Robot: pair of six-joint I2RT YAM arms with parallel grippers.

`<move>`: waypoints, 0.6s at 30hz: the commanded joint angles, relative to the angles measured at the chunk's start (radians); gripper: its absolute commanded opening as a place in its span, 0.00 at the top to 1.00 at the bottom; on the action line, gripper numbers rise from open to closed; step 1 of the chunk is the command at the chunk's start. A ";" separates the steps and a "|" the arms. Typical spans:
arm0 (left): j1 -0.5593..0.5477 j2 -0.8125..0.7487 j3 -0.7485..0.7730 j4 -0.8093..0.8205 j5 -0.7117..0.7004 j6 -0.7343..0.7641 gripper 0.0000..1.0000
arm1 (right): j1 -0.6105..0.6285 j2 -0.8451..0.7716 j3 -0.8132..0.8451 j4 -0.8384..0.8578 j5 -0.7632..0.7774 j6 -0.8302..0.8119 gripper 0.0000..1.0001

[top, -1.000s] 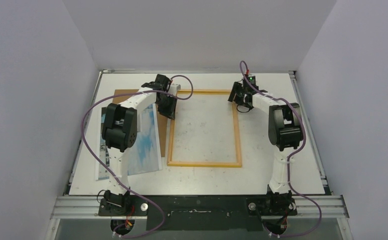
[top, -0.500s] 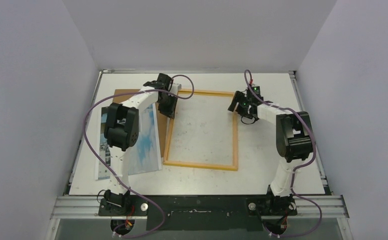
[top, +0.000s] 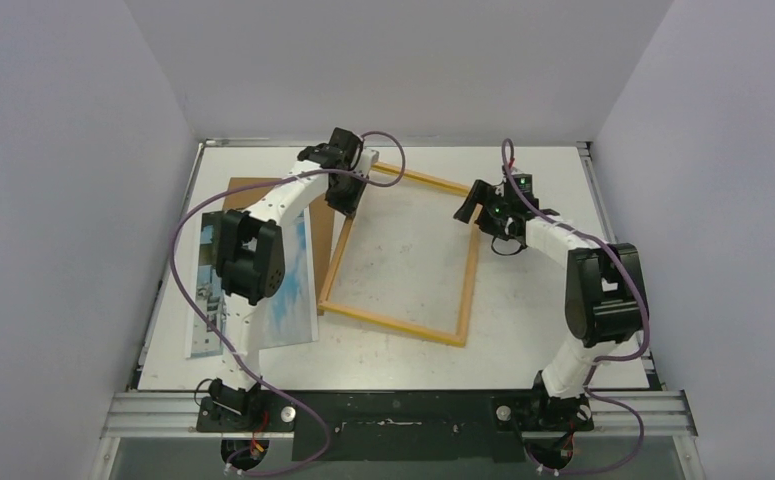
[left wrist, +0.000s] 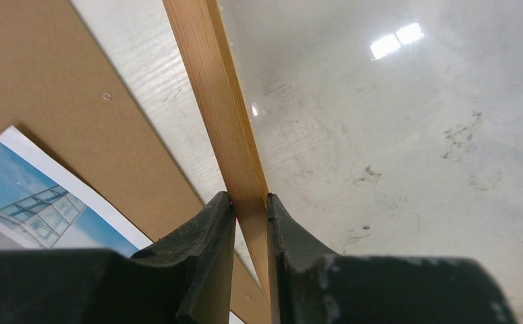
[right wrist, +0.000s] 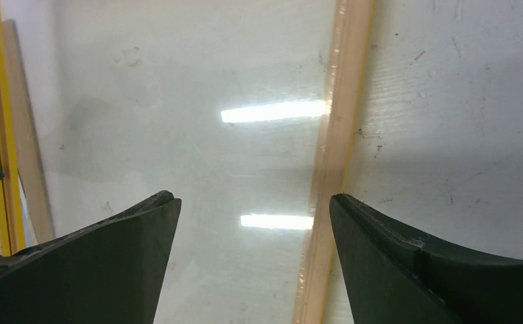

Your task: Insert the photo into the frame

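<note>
Frame [top: 393,322] sits mid-bench, skewed, long axis running far-to-near, far end leaning right; thin wood-toned rails, glossy pane. Left claw [left wrist: 250,199] is clenched on its left rail near the far corner. Right claw [right wrist: 255,197] hangs released over the right rail. Photo [top: 298,290] lies by the left edge.

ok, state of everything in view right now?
frame: skewed, left rail clamped
photo: picture side up, loose, partly on backing panel
backing panel: flat on table
left fingers: shut on frame rail
right fingers: open over frame rail, not gripping
</note>
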 commanded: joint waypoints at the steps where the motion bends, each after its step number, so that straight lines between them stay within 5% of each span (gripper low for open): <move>1: -0.042 -0.058 0.101 -0.042 -0.046 0.048 1.00 | -0.012 -0.090 -0.017 0.032 -0.018 0.001 0.15; 18: -0.116 -0.107 0.300 -0.144 -0.116 0.133 1.00 | -0.102 -0.226 -0.120 0.034 -0.097 0.009 0.09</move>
